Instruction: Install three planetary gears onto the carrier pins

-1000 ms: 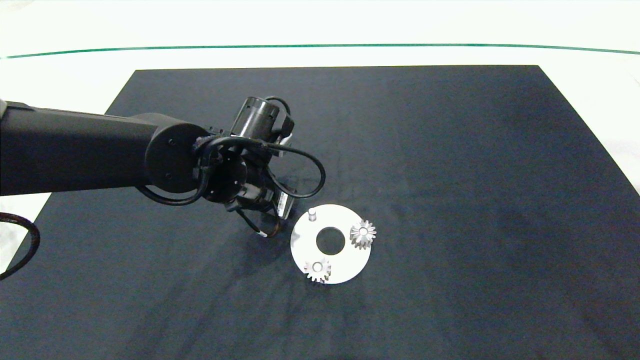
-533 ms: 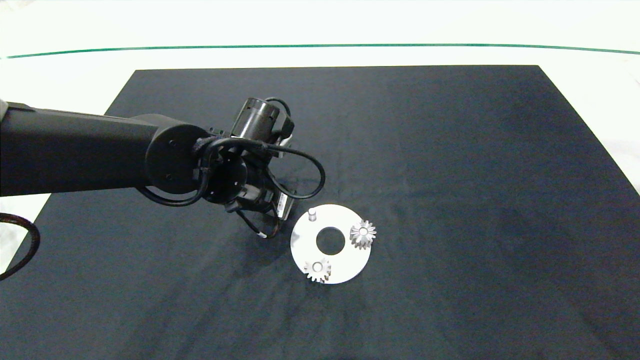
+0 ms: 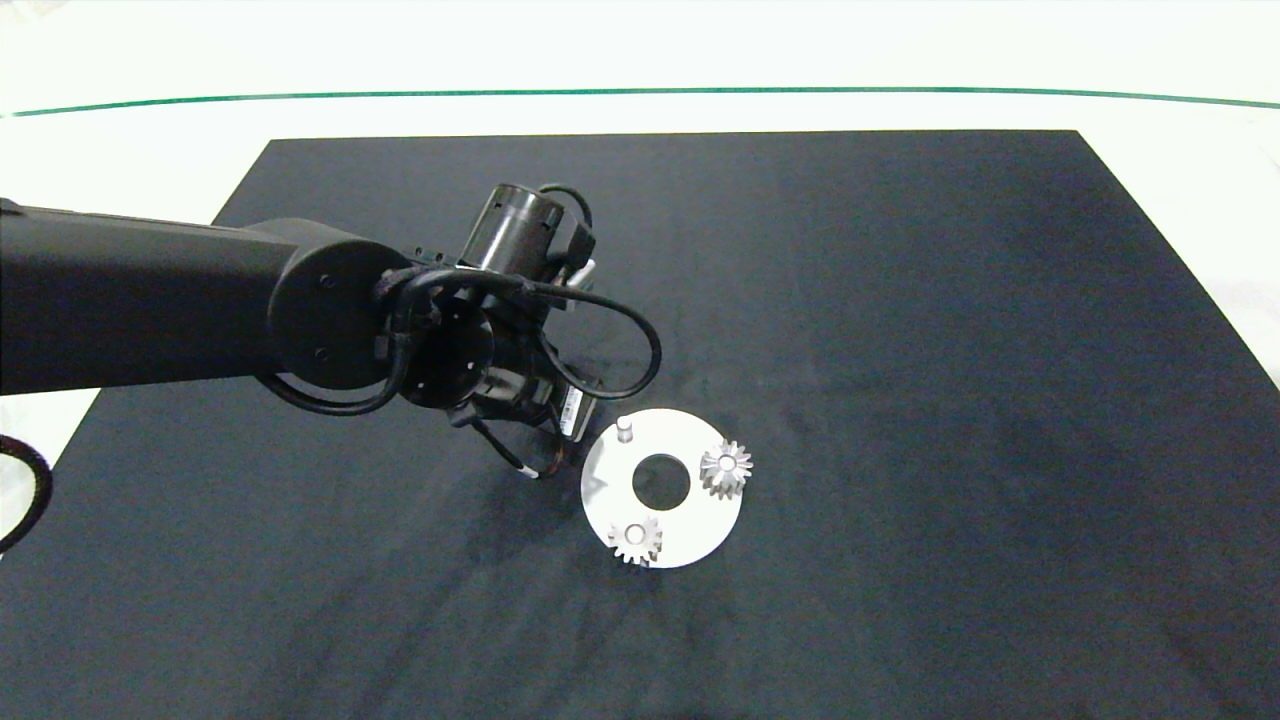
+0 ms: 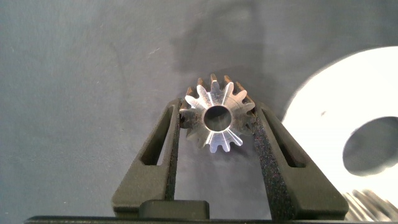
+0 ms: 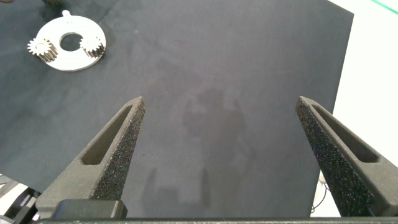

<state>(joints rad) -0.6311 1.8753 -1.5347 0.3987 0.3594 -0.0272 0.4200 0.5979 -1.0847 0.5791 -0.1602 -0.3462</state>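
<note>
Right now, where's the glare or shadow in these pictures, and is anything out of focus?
Head view: the white disc is lit bright, nearly blown out, and the left arm throws a soft shadow on the dark mat under it. Left wrist view: the held gear is sharp, its face glinting, with its shadow on the mat behind. Right wrist view: the right gripper casts faint shadows; the distant disc looks slightly soft.

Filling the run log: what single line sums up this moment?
left end effector: shut on third gear, beside disc | gears on pins: two | bare pin: one | right end effector: open, idle
</note>
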